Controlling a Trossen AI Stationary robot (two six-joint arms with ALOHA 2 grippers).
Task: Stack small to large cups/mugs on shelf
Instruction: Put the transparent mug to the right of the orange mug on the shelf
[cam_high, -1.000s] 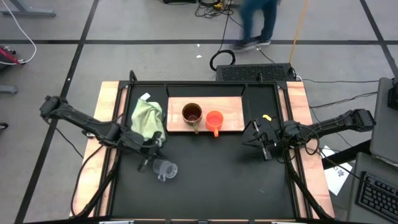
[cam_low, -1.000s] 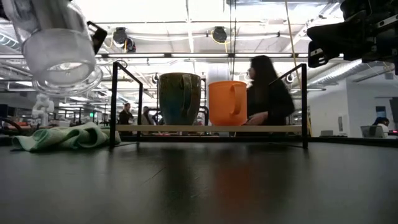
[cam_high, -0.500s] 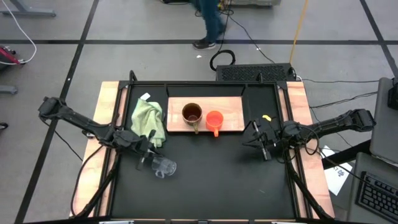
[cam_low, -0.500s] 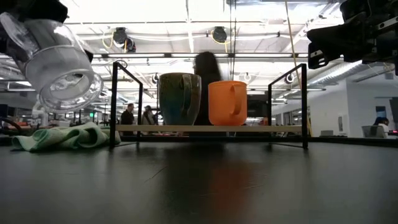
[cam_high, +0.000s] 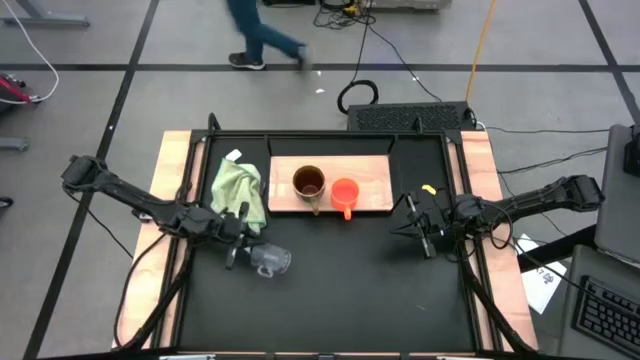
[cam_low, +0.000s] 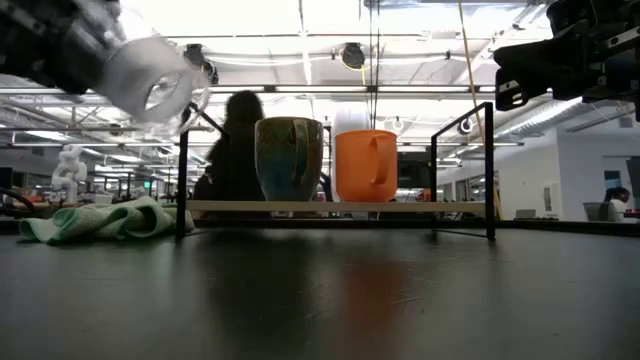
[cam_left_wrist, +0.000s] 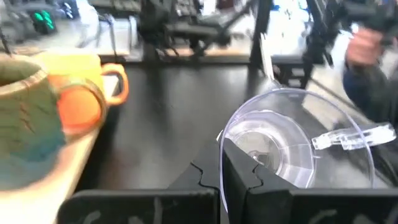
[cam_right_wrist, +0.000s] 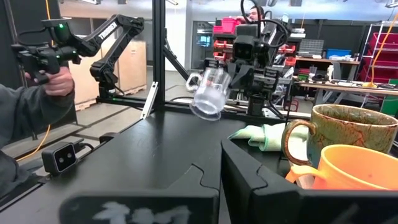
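Observation:
The brown mug (cam_high: 308, 183) and the orange cup (cam_high: 344, 192) stand upright side by side on the light wooden shelf (cam_high: 376, 168), which rests on a black frame at the table's far side. My left gripper (cam_high: 244, 254) is left of the table's middle, shut on the clear cup (cam_high: 270, 260), which is held in the air. In the low view the clear cup (cam_low: 150, 84) lies tilted, its base toward the mug (cam_low: 289, 158). My right gripper (cam_high: 416, 230) waits shut near the shelf's right end, holding nothing. My left gripper pinches the clear cup's rim (cam_left_wrist: 221, 144), one finger inside the mouth and one outside the wall. The fingers come at it roughly level from the table's left side. The cup is lifted clear and lies on its side, its handle (cam_left_wrist: 352, 137) beyond the fingers.
A light green cloth (cam_high: 238, 190) lies crumpled on the table left of the shelf. Pale wooden strips (cam_high: 176, 190) run along both table sides. The shelf's black frame posts (cam_low: 184, 165) rise at its ends. A person (cam_high: 258, 30) walks on the floor behind the table.
My left gripper has tipped and turned, bringing the clear cup from base-down to nearly on its side. It has carried the cup a little toward the far edge and the shelf, and the cup stays in the air. The person behind the table has walked leftward.

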